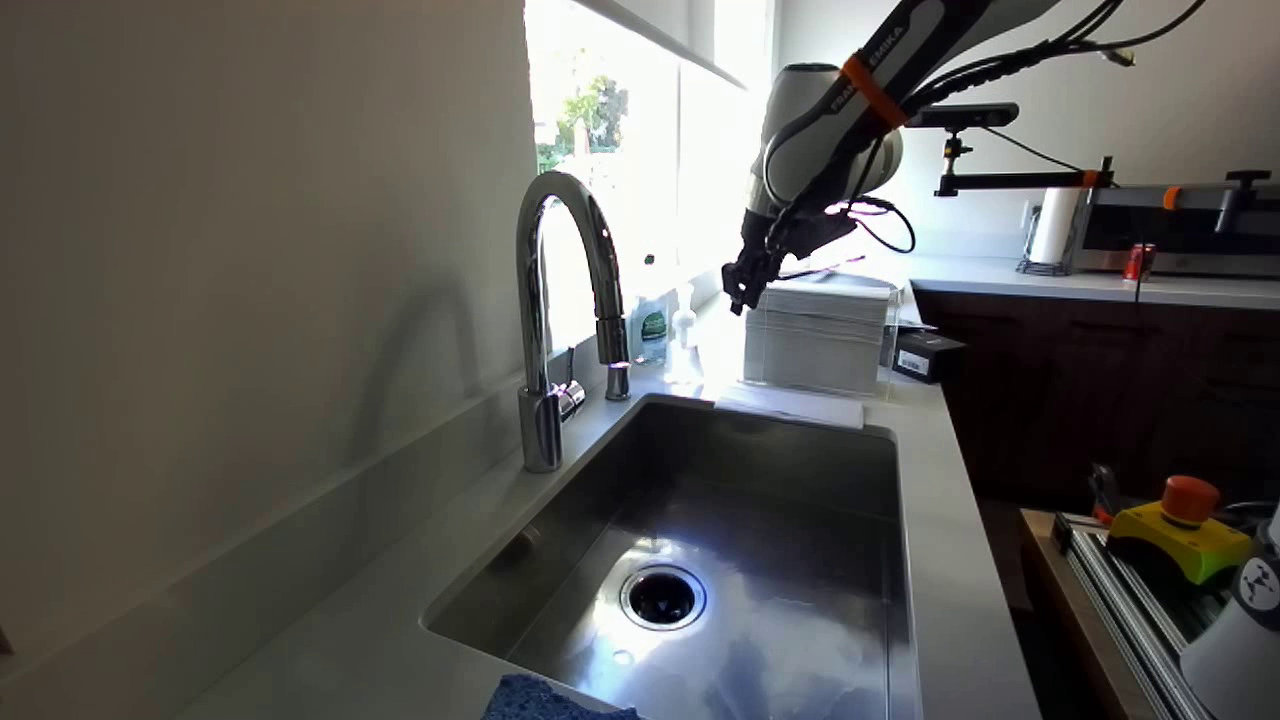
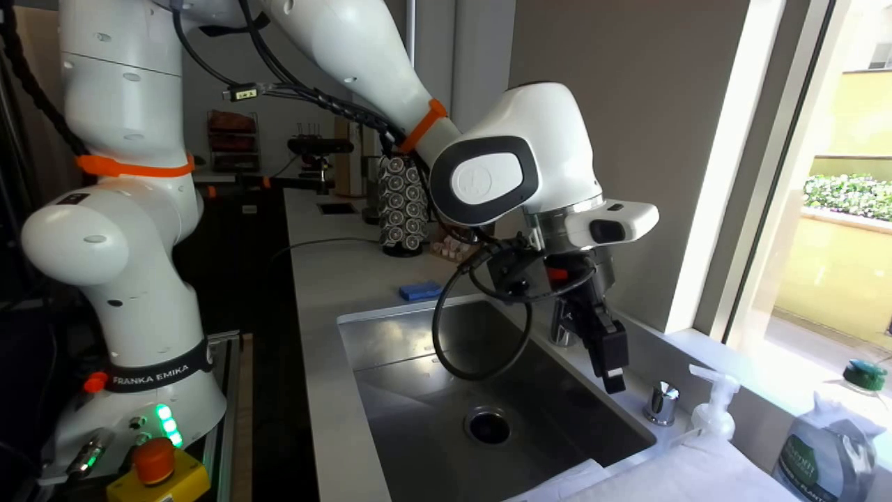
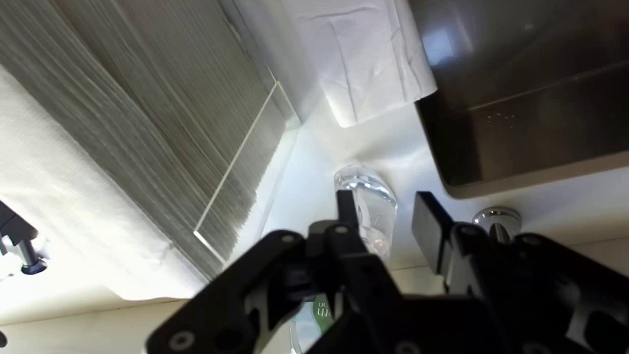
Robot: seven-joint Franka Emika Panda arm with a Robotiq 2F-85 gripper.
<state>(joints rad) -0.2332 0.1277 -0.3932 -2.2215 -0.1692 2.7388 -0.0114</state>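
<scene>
Looming closest in the wrist view, it's the gripper (image 3: pixel 385 211), jaws spread! Behind, the steel sink (image 1: pixel 790 580); past its end, the white paper stack (image 1: pixel 815 340); near both, the clear pump dispenser (image 3: pixel 376 211) on the counter (image 1: pixel 960 580), glimpsed through that gap.

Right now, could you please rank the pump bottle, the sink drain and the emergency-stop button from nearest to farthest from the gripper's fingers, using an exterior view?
In an exterior view:
1. Pump bottle: on the counter, below the fingers.
2. Sink drain: low, toward the camera.
3. Emergency-stop button: picture right, beside the robot base.
</scene>
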